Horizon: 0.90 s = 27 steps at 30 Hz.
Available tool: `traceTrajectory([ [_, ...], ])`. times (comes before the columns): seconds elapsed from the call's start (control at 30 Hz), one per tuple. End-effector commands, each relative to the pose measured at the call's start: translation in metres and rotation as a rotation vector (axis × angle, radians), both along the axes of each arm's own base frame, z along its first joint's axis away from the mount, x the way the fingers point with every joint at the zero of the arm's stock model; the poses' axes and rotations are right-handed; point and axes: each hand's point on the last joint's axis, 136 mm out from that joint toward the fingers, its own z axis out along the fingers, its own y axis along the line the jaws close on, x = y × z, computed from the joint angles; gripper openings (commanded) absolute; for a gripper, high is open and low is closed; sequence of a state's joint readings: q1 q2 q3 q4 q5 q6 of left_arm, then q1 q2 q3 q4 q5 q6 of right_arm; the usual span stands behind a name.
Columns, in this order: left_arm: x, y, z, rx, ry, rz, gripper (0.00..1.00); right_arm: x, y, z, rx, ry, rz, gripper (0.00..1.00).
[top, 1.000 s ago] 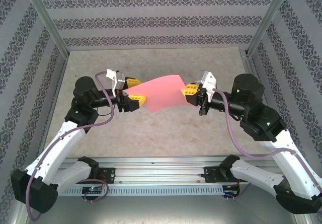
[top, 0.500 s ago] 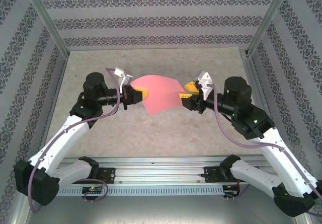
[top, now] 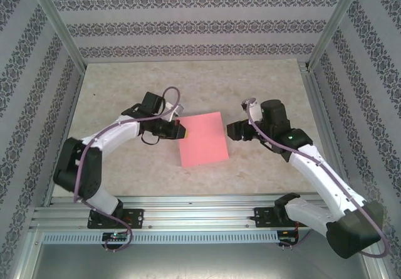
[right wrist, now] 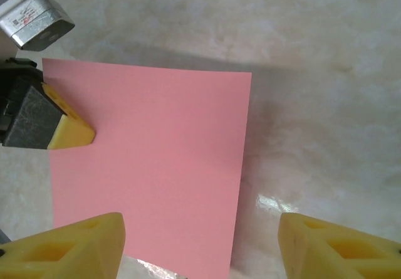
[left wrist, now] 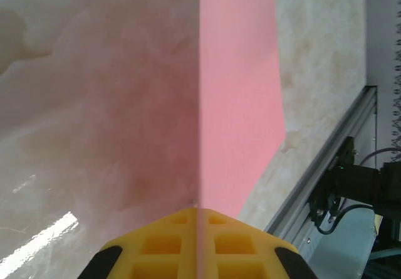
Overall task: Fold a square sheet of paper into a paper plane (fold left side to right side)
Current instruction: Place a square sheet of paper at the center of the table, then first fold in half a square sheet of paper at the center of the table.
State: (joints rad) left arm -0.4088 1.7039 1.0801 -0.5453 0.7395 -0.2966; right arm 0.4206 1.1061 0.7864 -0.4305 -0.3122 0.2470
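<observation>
The pink sheet of paper (top: 202, 140) lies spread out and unfolded near the middle of the desk (top: 188, 84), between the two arms. The left fingers (top: 179, 130) are clenched on its left edge, toward the far corner — in the left wrist view they meet with the paper's edge caught between them. The right fingers (right wrist: 75, 241) are released and spread wide — they hang by the sheet's right edge with nothing in them.

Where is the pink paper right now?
In the top view the pink paper is in the middle of the table, its left edge pinched by the left end effector, the open right end effector beside its right edge.
</observation>
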Motion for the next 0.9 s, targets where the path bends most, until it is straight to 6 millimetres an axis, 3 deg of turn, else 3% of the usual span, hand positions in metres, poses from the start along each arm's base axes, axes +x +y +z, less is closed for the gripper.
traceTrajectory([
  [0.0,0.003,0.000,-0.007,0.052,0.034,-0.016,0.00,0.012,0.023,-0.009,0.110,0.018,-0.072,0.62],
  [0.23,0.016,-0.003,-0.009,0.065,0.026,-0.004,0.00,0.028,0.049,-0.071,0.163,0.191,-0.141,0.47],
  [0.33,0.018,-0.006,-0.010,0.053,0.036,0.002,0.16,0.033,0.056,-0.092,0.154,0.267,-0.149,0.41],
  [0.53,0.020,-0.018,-0.003,-0.039,0.061,0.002,0.38,0.029,0.058,-0.133,0.097,0.400,-0.174,0.31],
  [0.73,0.020,-0.032,0.012,-0.149,0.076,0.005,0.48,0.025,0.057,-0.152,0.064,0.456,-0.181,0.25],
  [0.87,0.019,-0.043,0.013,-0.172,0.083,-0.002,0.52,0.024,0.058,-0.153,0.061,0.456,-0.171,0.26],
])
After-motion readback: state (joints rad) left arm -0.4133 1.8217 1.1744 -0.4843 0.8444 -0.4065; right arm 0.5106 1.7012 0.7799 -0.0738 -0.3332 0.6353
